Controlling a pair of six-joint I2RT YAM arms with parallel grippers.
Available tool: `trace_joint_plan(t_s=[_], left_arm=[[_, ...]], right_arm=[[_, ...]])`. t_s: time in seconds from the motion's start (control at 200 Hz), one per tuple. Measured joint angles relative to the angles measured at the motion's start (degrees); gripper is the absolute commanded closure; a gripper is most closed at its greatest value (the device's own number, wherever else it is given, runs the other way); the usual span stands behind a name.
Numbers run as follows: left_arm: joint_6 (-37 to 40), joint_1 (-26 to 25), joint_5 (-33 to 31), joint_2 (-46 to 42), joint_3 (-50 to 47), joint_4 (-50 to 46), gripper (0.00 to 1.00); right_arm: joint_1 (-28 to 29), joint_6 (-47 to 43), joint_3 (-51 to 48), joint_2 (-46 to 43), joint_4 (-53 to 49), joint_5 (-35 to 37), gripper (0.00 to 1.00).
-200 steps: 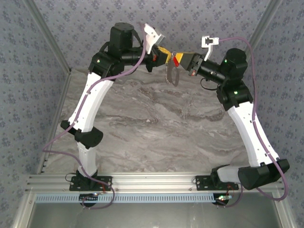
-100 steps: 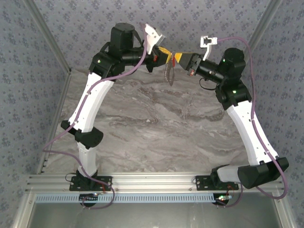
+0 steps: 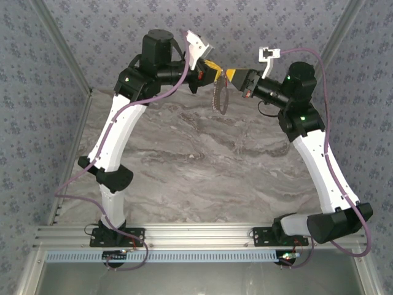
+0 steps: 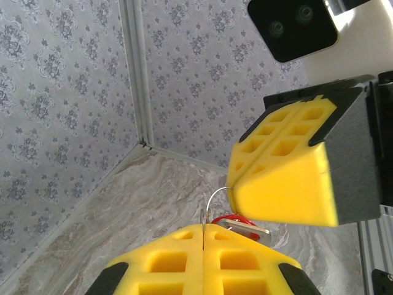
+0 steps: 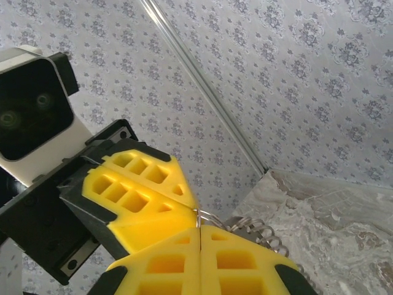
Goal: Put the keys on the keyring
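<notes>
High above the far edge of the table, my left gripper and right gripper meet tip to tip, both shut. The keyring, a grey metal loop with a coiled look, hangs below them. In the left wrist view my left gripper pinches its thin wire, and the red key sits just beyond, partly behind a flat metal tab. In the right wrist view my right gripper is shut on the same wire, with the keyring's coils trailing to its right.
The marble table lies far below the grippers. Patterned walls close in the back and sides, with a metal corner rail behind. The arm bases sit on the near aluminium rail.
The hanging keyring has turned, showing its broad side again after going edge-on. The red key that showed between the fingertips from above is now almost hidden. The right gripper edged slightly left.
</notes>
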Motion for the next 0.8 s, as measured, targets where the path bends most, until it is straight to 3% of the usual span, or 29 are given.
trace_joint_plan(t_s=[0.799], left_arm=[[0.39,-0.04,-0.02,-1.33,0.0,0.42,1.0]], right_arm=[[-2.08,1.44,-1.88,0.74,1.16,-3.06,0.98]])
